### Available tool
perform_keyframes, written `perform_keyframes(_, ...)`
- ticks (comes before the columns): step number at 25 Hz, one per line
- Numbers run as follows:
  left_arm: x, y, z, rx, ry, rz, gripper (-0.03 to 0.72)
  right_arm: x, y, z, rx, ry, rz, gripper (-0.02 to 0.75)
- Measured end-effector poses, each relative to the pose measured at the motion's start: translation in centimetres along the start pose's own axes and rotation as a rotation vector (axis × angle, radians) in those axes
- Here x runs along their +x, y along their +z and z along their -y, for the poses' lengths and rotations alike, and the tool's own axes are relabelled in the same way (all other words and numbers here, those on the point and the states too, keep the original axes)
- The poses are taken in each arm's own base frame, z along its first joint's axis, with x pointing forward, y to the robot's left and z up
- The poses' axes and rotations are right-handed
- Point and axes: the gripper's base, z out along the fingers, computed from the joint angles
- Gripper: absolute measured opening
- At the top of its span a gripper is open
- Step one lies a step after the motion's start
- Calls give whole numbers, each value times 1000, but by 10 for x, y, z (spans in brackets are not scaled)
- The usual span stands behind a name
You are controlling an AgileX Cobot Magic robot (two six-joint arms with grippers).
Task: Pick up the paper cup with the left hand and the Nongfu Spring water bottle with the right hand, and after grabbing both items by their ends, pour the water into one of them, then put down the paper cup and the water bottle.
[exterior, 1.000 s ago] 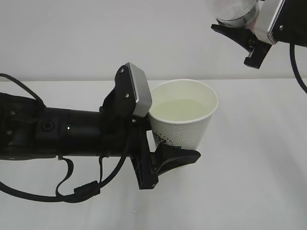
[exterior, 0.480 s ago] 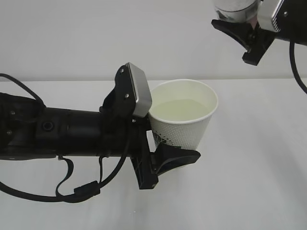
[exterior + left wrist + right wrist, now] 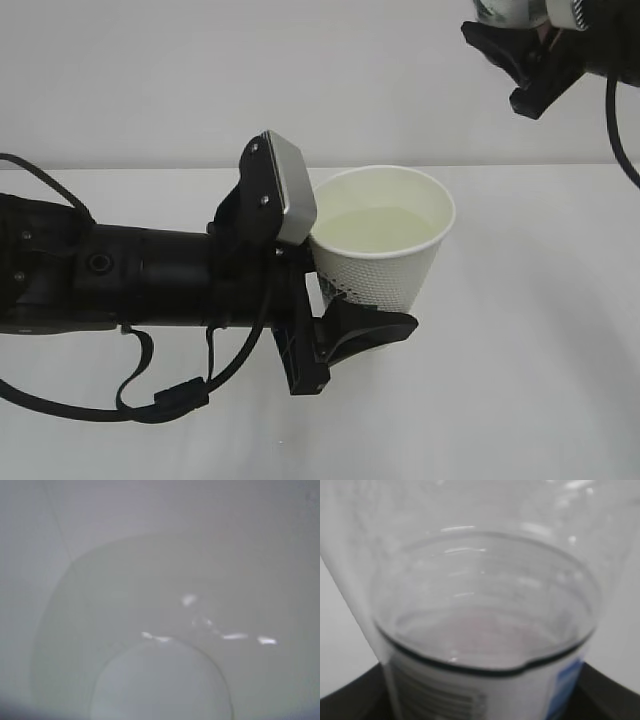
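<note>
The white dimpled paper cup (image 3: pixel 385 255) is held upright above the table, and my left gripper (image 3: pixel 345 305) is shut on its lower wall from the left. Faintly yellowish water (image 3: pixel 375 228) fills much of the cup. The left wrist view looks straight into the cup's inside (image 3: pixel 150 525) at the water (image 3: pixel 165 625); the jaws do not show there. At the top right, my right gripper (image 3: pixel 525 62) is shut on the Nongfu Spring water bottle (image 3: pixel 503 10), which the frame edge mostly cuts off. In the right wrist view the clear bottle (image 3: pixel 485 595) fills the frame, with dark fingers (image 3: pixel 350 702) at the bottom corners.
A white table (image 3: pixel 540 350) lies under both arms against a plain light wall. The thick black left arm (image 3: pixel 120 275) with loose cables (image 3: pixel 150 395) spans the left half of the exterior view.
My right gripper has carried the bottle up and to the right, further out of the frame. The left gripper and the cup have stayed still.
</note>
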Motion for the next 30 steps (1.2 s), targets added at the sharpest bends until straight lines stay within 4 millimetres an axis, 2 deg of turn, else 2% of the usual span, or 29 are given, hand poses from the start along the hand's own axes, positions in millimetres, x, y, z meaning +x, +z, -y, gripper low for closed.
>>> perform_keyframes(16, 0, 0, 0, -1, 0, -2, 523, 28, -13, -13, 141, 306, -117, 506)
perform_keyframes(30, 0, 0, 0, -1, 0, -2, 522, 58, -38, -43, 233, 483, -216, 482)
